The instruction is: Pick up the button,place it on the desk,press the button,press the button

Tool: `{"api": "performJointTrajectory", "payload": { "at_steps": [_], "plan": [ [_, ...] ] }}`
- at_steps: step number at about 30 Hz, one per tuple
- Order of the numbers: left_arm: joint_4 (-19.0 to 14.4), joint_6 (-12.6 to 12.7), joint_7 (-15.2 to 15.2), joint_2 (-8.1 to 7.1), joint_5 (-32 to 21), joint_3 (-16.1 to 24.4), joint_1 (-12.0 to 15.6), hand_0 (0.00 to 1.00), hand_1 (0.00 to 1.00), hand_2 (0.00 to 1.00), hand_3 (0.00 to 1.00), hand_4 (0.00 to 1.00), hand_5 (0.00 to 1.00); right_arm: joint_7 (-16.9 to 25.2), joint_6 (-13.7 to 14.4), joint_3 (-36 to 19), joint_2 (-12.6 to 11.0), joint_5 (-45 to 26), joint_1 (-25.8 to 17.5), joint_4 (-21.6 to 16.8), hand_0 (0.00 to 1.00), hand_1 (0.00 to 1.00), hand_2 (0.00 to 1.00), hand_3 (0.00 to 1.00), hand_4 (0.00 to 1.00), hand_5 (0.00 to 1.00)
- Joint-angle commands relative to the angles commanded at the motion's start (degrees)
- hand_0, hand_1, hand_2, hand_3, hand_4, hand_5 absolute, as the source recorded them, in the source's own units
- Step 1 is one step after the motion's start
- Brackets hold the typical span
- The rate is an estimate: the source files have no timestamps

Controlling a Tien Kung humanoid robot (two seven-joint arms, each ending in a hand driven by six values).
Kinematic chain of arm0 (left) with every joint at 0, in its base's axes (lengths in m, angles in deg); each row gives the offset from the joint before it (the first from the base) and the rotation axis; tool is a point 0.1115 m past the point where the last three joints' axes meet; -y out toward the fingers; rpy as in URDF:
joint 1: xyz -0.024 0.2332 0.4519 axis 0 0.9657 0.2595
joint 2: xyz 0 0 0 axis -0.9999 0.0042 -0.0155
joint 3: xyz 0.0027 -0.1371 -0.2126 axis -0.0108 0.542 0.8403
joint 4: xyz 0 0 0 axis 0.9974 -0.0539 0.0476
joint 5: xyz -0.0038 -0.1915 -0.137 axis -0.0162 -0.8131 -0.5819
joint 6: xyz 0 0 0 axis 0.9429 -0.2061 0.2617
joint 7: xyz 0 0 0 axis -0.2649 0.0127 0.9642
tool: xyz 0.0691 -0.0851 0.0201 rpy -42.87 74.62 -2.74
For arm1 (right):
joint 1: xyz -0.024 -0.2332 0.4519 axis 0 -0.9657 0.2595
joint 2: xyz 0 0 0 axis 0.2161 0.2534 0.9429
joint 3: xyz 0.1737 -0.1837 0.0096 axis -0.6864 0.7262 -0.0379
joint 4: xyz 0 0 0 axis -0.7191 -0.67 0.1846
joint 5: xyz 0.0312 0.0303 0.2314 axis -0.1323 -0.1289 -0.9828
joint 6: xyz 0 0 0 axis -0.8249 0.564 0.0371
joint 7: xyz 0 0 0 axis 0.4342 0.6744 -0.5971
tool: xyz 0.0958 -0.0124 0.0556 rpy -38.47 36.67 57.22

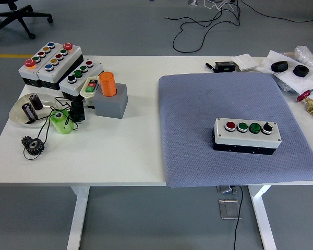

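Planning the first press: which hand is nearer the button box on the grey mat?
Neither can be judged: no hand or arm is in view. The button box sits alone on the grey mat, toward the table's right side, untouched.
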Motion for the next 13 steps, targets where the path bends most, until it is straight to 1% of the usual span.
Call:
{"api": "performJointTrajectory", "payload": {
  "at_steps": [13],
  "plan": [
    [0.0, 0.0, 0.0, 0.06, -0.3, -0.1, -0.3, 0.625, 0.589, 0.574, 0.547, 0.301, 0.998, -0.6, -0.3, 0.2, 0.1, -0.6, 0.3, 0.4, 0.761, 0.731, 0.750, 0.737, 0.615, 0.594]
  ]
}}
